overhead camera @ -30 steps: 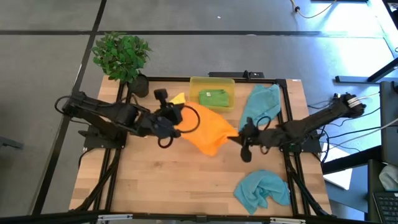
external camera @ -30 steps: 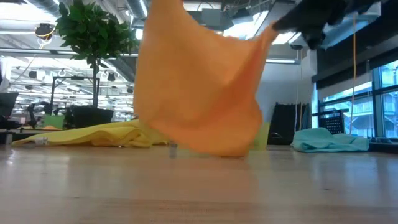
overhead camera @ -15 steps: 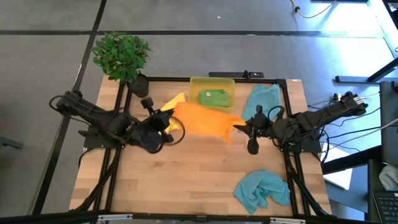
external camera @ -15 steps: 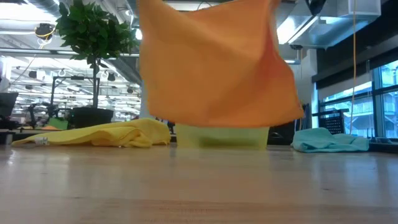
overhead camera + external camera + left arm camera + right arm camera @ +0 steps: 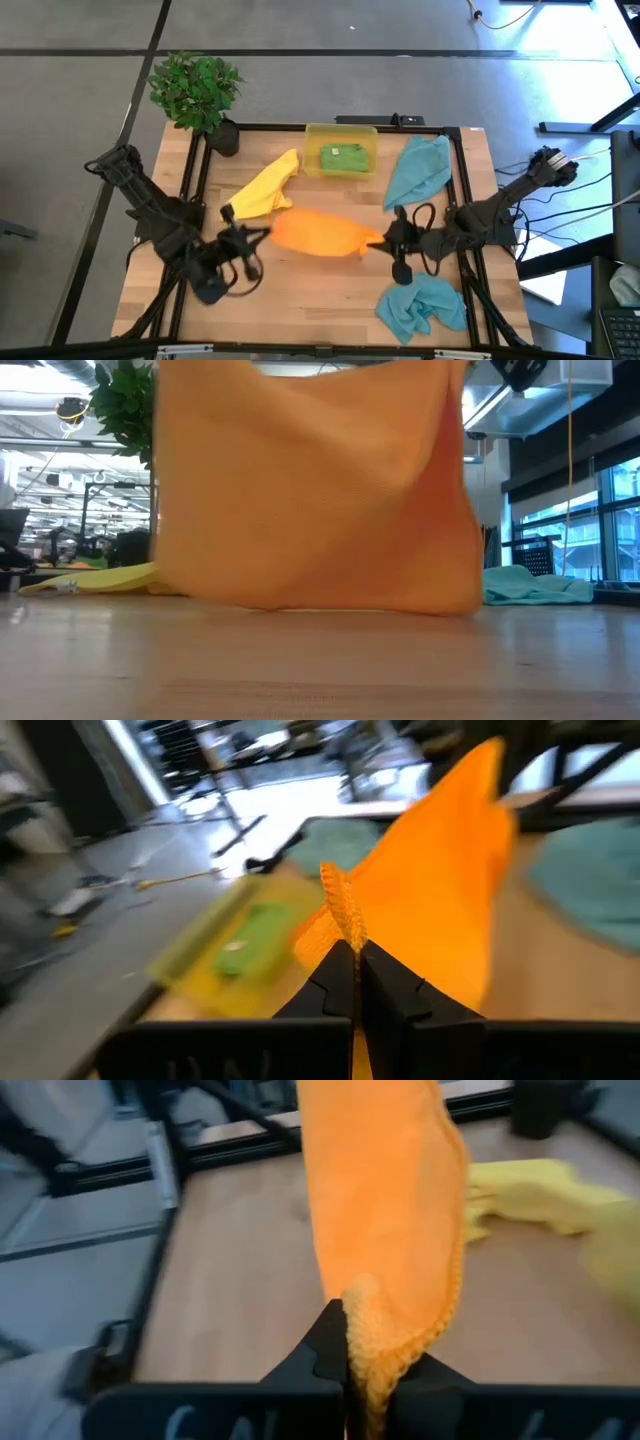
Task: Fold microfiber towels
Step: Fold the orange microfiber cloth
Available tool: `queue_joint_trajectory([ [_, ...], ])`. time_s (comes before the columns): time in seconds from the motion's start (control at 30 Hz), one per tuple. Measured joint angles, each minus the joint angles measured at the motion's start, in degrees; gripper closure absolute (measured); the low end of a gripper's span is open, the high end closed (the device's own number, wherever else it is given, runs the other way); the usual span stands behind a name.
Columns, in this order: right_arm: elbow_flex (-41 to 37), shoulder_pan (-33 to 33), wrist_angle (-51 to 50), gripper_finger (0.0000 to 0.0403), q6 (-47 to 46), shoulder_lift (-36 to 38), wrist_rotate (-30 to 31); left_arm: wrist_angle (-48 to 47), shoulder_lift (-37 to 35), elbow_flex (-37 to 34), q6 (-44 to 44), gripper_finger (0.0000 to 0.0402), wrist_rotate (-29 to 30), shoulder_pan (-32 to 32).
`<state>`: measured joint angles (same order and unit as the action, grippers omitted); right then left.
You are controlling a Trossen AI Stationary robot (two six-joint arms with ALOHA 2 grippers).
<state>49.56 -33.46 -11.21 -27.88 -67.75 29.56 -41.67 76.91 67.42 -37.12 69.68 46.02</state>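
**Orange towel hung between two pinches: watch the corners**

You have the orange towel (image 5: 312, 233) stretched in the air between both arms, over the middle of the wooden table (image 5: 300, 310). The left gripper (image 5: 247, 240) is closed tight on one corner; the left wrist view shows only a thin frill of hem (image 5: 340, 915) sticking up between the jaws. The right gripper (image 5: 385, 242) is likewise clamped on the opposite corner, with a rolled edge (image 5: 372, 1330) bunched between its jaws.

Risks as you lay it down:
- Both holds look shallow. Pull the arms further apart and a corner could slip free, dropping that side in a heap.
- In the low view the bottom edge (image 5: 330, 605) sits at or just above the table. Drag it while lowering and it may roll under itself, giving a crooked fold.
- The yellow towel (image 5: 262, 187) lies just beside the hanging cloth, toward the plastic bin (image 5: 341, 133). Sweep that way and you could catch it.
- The two teal towels (image 5: 418, 170) (image 5: 422, 305) flank the right arm; a low elbow could snag either.
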Motion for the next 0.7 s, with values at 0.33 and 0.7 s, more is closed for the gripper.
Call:
queue_joint_trajectory([
  [0.33, -0.02, -7.58, 13.27, 0.0398, -0.54, -1.48, -2.34, 13.62, 2.22, 0.02, -0.31, 0.0401, -1.45, 10.42],
  [0.7, -0.75, -2.02, -6.58, 0.0397, -20.05, -4.78, -0.7, -10.08, 2.61, -6.46, -33.48, 0.0402, -9.7, 3.82],
])
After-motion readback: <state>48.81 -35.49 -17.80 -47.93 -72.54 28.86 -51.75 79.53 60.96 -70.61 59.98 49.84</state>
